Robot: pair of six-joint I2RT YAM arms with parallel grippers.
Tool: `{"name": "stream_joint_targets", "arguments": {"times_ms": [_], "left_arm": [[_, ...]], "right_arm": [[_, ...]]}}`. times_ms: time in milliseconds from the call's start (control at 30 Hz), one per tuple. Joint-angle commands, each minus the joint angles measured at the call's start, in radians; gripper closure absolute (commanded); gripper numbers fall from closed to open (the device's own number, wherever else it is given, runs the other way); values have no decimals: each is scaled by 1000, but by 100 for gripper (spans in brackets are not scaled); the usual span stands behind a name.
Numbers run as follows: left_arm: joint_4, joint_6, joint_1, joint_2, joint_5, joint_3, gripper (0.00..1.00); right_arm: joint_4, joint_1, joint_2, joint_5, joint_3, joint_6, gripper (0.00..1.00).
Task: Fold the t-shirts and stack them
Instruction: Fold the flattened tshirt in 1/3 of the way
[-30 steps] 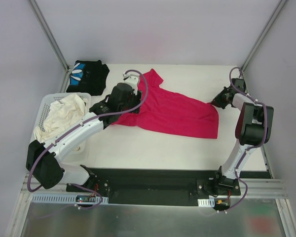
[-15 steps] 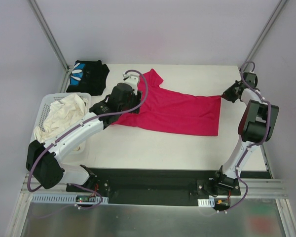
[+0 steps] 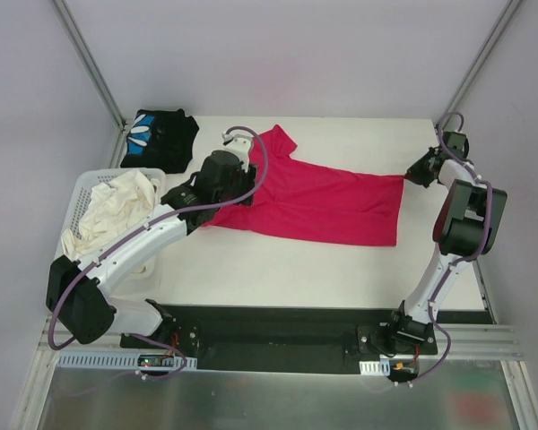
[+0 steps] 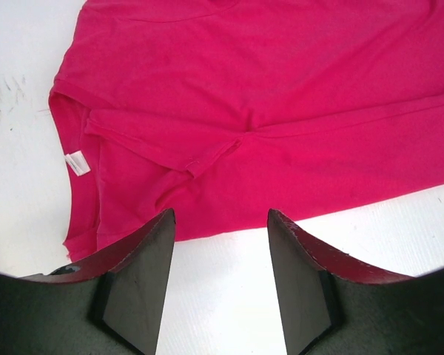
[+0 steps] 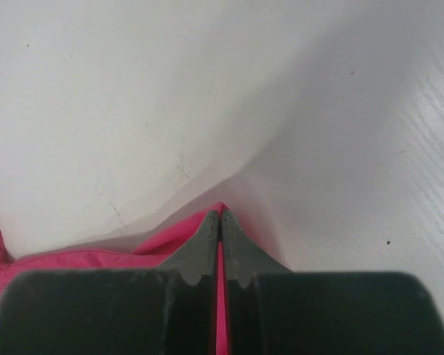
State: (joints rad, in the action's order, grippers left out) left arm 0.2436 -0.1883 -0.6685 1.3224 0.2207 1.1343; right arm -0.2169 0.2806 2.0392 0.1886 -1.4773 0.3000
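Shifted outward: right gripper (image 5: 220,219), jaws pinching corner of one soft magenta t-shirt (image 3: 323,202), pulled flatter. Above its creased edge, left gripper (image 4: 220,216) spread, empty. One crumpled black t-shirt (image 3: 161,136) beyond, leftward.

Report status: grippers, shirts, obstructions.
Left gripper open over red shirt, empty. Right gripper shut on its far corner. Black shirt far left, apart. Nothing blocking.

No readable text, brand or number is found in any view. A small white label (image 4: 78,163) is noted at the side edge of the magenta-red t-shirt (image 4: 281,89), its printing too fine to be read. A blue-and-white print (image 3: 142,133) is seen on the black t-shirt (image 3: 169,139); no letters can be made out.
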Motion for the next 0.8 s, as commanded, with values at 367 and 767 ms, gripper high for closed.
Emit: {"name": "stream_joint_targets", "arguments": {"times_ms": [367,767], "left_arm": [[-13,32,-9,-68,35,-2,48],[-15,0,-8,-114,3,-41,48]], "right_arm": [[-13,31,-40,-40,-6,-27,59],[4,-95,-439,-38,339,-55,59]]}}
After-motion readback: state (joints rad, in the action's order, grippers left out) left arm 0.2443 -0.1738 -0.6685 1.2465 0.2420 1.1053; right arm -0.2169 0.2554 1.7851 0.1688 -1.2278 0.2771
